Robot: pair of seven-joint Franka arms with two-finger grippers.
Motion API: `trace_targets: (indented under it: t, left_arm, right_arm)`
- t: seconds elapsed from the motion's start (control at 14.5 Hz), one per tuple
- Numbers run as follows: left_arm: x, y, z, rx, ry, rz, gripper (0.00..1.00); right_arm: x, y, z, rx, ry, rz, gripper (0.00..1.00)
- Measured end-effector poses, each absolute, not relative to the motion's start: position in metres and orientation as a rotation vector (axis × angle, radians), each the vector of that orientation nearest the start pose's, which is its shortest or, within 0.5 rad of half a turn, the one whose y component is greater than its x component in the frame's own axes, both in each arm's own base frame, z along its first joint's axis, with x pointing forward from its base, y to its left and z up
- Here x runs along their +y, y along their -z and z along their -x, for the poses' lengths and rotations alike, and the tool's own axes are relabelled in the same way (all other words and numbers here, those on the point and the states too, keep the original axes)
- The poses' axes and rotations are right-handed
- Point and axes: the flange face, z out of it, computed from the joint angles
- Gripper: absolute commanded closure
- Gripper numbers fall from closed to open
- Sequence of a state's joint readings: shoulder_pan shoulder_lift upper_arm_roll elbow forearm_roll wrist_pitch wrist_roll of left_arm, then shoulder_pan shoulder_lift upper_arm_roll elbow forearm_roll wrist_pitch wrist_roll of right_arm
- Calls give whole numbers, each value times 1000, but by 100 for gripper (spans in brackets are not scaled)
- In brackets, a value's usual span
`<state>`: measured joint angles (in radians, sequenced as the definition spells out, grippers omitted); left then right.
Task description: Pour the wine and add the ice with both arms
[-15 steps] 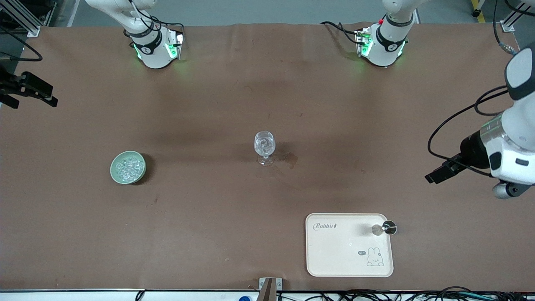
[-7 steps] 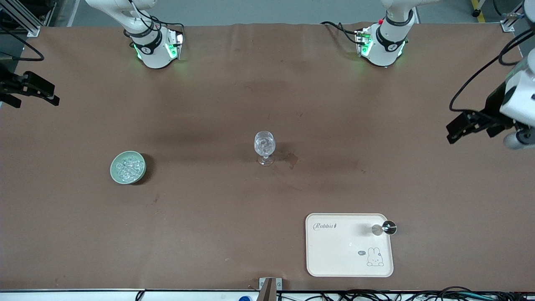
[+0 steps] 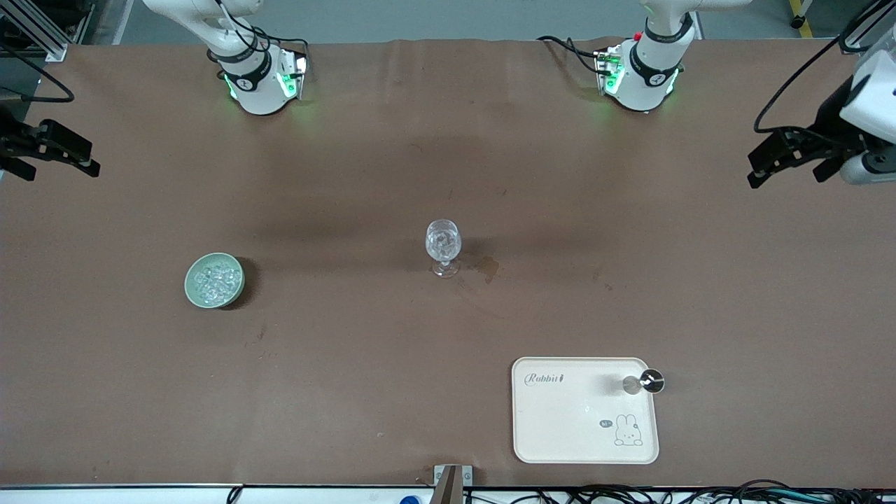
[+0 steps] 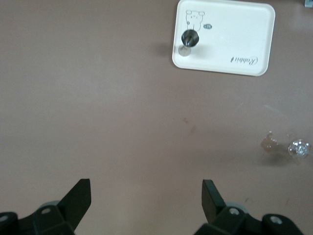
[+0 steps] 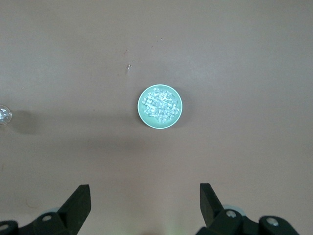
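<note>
A clear stemmed glass (image 3: 443, 246) stands mid-table with glittering clear lumps in its cup; it also shows in the left wrist view (image 4: 298, 148). A green bowl (image 3: 214, 280) holds several lumps of ice (image 3: 213, 278) toward the right arm's end; the bowl (image 5: 160, 106) shows in the right wrist view. A small metal cup (image 3: 644, 382) stands on the cream tray (image 3: 560, 420). My left gripper (image 3: 754, 171) is open and empty, high over the left arm's end of the table. My right gripper (image 3: 89, 159) is open and empty, over the right arm's end.
A small wet stain (image 3: 486, 266) lies beside the glass. The tray (image 4: 230, 29) with the metal cup (image 4: 190, 39) sits near the table's front edge. A metal bracket (image 3: 451, 479) is at the front edge.
My left gripper has swung up and away from the tray area toward the bases' side of the table. The right arm has held still.
</note>
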<state>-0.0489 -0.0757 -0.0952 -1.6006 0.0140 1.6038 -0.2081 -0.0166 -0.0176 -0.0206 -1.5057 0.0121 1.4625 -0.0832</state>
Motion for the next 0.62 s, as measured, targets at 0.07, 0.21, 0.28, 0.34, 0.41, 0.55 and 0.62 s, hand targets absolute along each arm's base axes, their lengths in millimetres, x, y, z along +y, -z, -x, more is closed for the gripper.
trace_targets:
  t: [0.07, 0.21, 0.28, 0.34, 0.41, 0.55, 0.62]
  left_arm:
    - [-80, -654, -524, -93, 122, 3129, 0]
    - [-80, -653, -521, -91, 118, 3128, 0]
    - [-80, -652, -521, -91, 116, 3128, 0]
    - [-79, -651, -521, -87, 113, 3128, 0]
    - [-79, -651, -521, -74, 112, 3128, 0]
    - [-78, -651, -521, -41, 111, 3127, 0]
    - [-77, -651, -521, -21, 111, 3127, 0]
  right_arm:
    - [-19, -655, -538, -74, -39, 3127, 2]
    - [-19, -655, -538, -74, -40, 3127, 2]
    - [-19, -655, -537, -74, -42, 3126, 2]
    - [-19, -655, -537, -74, -45, 3126, 2]
    - [-19, -655, -537, -74, -46, 3126, 2]
    - [-19, -655, -537, -74, -47, 3126, 2]
    - [-19, -655, -537, -74, -47, 3126, 2]
